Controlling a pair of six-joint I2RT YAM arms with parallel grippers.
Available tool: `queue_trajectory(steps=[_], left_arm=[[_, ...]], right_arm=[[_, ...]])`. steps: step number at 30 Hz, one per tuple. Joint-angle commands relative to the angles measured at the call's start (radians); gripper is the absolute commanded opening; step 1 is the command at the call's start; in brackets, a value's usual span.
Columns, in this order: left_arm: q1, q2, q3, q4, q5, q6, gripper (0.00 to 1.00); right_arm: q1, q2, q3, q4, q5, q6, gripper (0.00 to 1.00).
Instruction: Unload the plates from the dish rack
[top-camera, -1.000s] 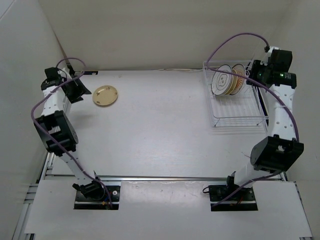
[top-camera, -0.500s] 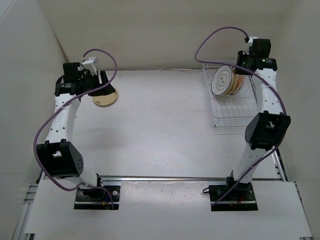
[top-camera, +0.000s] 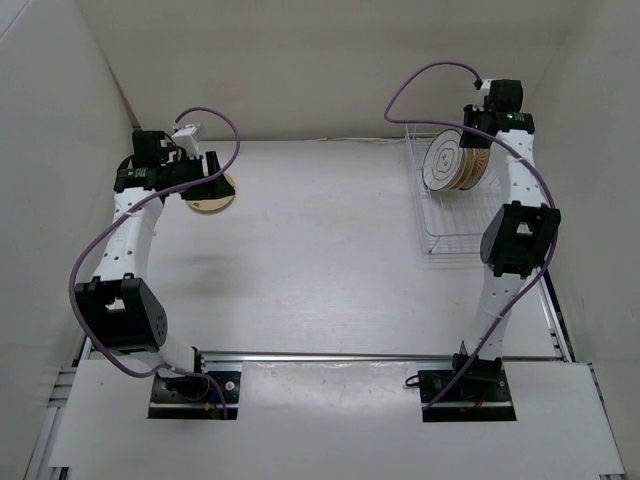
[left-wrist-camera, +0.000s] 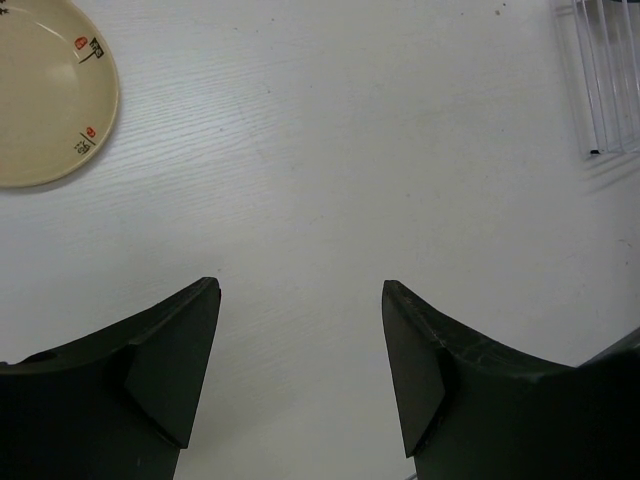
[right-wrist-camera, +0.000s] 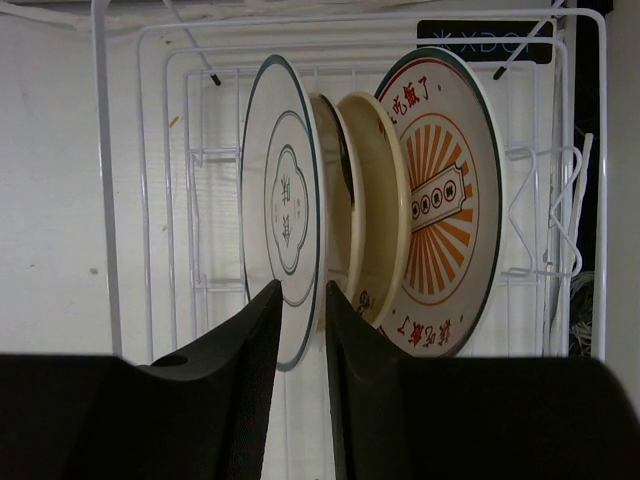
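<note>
White tabletop, faint wood grain in the left wrist view. One cream-yellow plate lies flat at far left, small red marks inside, partly hidden in the top view. White wire dish rack stands at far right. Plate and rack are well apart.

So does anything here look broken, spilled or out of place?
Nothing stands out. Four stand upright in the rack: a white plate, two cream plates, a sunburst plate. A fifth plate lies flat on the table. No spills or cracks show.

overhead wide, wrists close; dish rack shared
</note>
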Motion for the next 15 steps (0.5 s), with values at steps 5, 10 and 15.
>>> queue_trajectory(steps=[5, 10, 15], left_arm=[[-0.003, 0.009, -0.007, 0.004, -0.001, 0.032, 0.76], [-0.003, 0.018, -0.007, 0.004, -0.001, 0.032, 0.76], [-0.003, 0.018, -0.007, -0.005, -0.011, 0.042, 0.76]], right_arm=[[-0.003, 0.073, 0.109, 0.039, -0.001, -0.014, 0.31], [-0.003, 0.114, 0.118, 0.039, -0.012, -0.014, 0.32], [-0.003, 0.145, 0.138, 0.039, -0.034, -0.014, 0.32]])
